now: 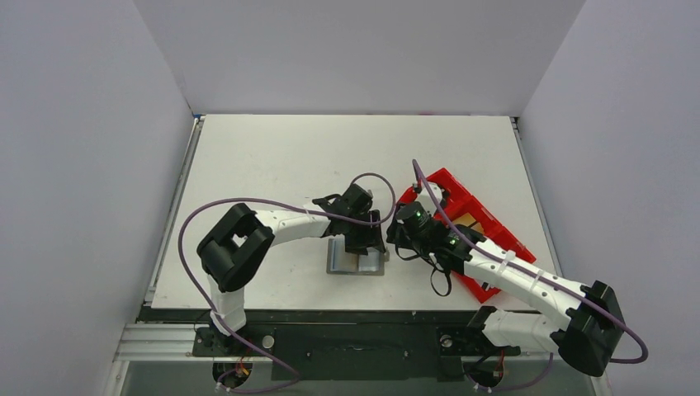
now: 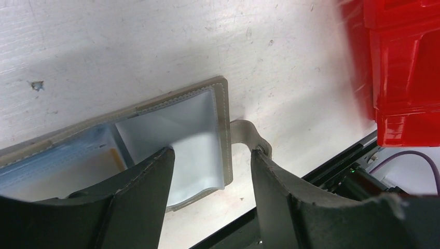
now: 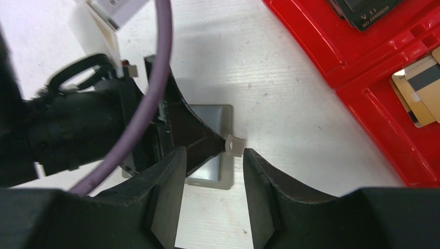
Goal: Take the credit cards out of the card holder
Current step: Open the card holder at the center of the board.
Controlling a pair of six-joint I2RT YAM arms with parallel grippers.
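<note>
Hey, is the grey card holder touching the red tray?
Apart. The right wrist view shows bare table between the card holder and the red tray.

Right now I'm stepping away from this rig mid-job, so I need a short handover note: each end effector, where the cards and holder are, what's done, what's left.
Left end effector: open, empty, straddling the tabbed edge of the card holder.
Right end effector: open, empty, tips just short of the tab.
Card holder: lying open on the table, beside the red tray.
Done: at least one tan credit card lies in the tray.
Left: an orange sliver shows inside the holder, probably a card; pull it out.
</note>
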